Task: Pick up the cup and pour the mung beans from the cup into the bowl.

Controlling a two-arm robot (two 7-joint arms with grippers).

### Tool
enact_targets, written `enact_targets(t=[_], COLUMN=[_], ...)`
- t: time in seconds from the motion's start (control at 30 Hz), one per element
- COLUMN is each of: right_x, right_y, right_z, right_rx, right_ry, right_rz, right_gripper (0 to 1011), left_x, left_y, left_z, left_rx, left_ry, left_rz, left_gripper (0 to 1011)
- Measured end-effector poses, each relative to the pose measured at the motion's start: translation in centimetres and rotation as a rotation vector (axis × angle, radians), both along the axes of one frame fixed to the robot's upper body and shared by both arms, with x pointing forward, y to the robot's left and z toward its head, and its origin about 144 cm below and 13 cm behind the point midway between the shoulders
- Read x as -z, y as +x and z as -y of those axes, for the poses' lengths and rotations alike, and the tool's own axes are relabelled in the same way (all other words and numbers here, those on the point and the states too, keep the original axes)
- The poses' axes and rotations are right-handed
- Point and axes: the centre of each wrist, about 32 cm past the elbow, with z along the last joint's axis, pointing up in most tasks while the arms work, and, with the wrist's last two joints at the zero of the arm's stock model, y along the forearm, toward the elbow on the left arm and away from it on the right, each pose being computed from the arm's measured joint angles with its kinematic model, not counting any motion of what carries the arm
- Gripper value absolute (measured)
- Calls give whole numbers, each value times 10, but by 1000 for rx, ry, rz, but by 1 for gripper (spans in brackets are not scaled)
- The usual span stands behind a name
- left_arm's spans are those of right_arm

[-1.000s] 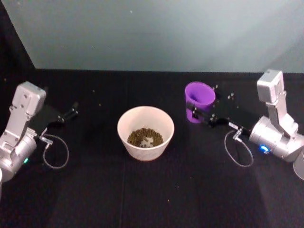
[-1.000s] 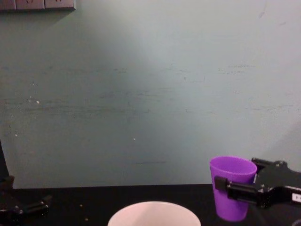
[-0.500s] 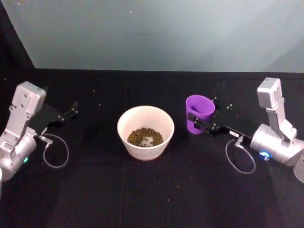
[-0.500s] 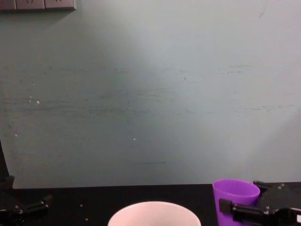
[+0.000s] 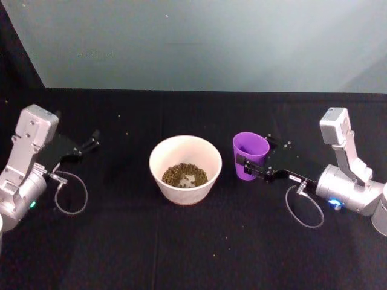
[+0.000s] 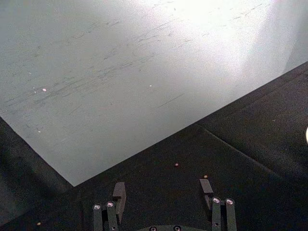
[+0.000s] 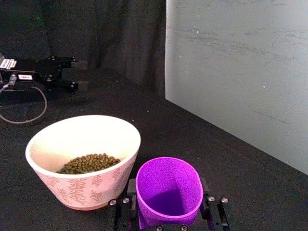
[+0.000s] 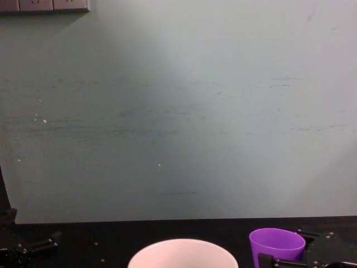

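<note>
Head view: right gripper [image 5: 244,166] clamps upright empty cup [image 5: 250,155] beside bowl [image 5: 185,145] holding mung beans [image 5: 184,174]; left gripper [image 5: 92,141] parked, fingers spread.

I see a pale teal wall [image 8: 178,111] at 12 o'clock, sockets [image 8: 44,5] at 11, black tabletop [image 5: 193,241] below.

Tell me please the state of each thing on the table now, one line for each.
cup: upright, empty, held between the fingers of the right end effector, beside the bowl.
bowl: upright on the table, beans inside.
mung beans: lying in the bowl's bottom.
left end effector: open, empty, parked at the table's left.
</note>
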Motion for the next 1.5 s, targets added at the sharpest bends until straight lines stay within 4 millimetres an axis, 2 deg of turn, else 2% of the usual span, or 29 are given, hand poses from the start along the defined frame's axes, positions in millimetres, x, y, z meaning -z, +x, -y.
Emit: enact_targets(t=[0.63, 0.83, 0.97, 1.17, 1.3, 1.5], right_x=[1, 1, 1, 1, -9, -35], right_y=[1, 0, 0, 0, -3, -16], right_z=[1, 1, 1, 1, 0, 2], right_rx=[8, 9, 9, 9, 7, 43], right_ry=[-5, -5, -5, -5, 19, 88], right_rz=[-1, -1, -1, -1, 18, 55], right_gripper=[729, 849, 978, 1003, 1003, 1003], left_x=[0, 0, 0, 0, 0, 0], left_y=[0, 0, 0, 0, 0, 0], left_z=[0, 0, 0, 0, 0, 0], left_rx=[0, 0, 0, 0, 0, 0], left_ry=[0, 0, 0, 0, 0, 0], left_rz=[0, 0, 0, 0, 0, 0], left_gripper=[1000, 1000, 1000, 1000, 1000, 1000])
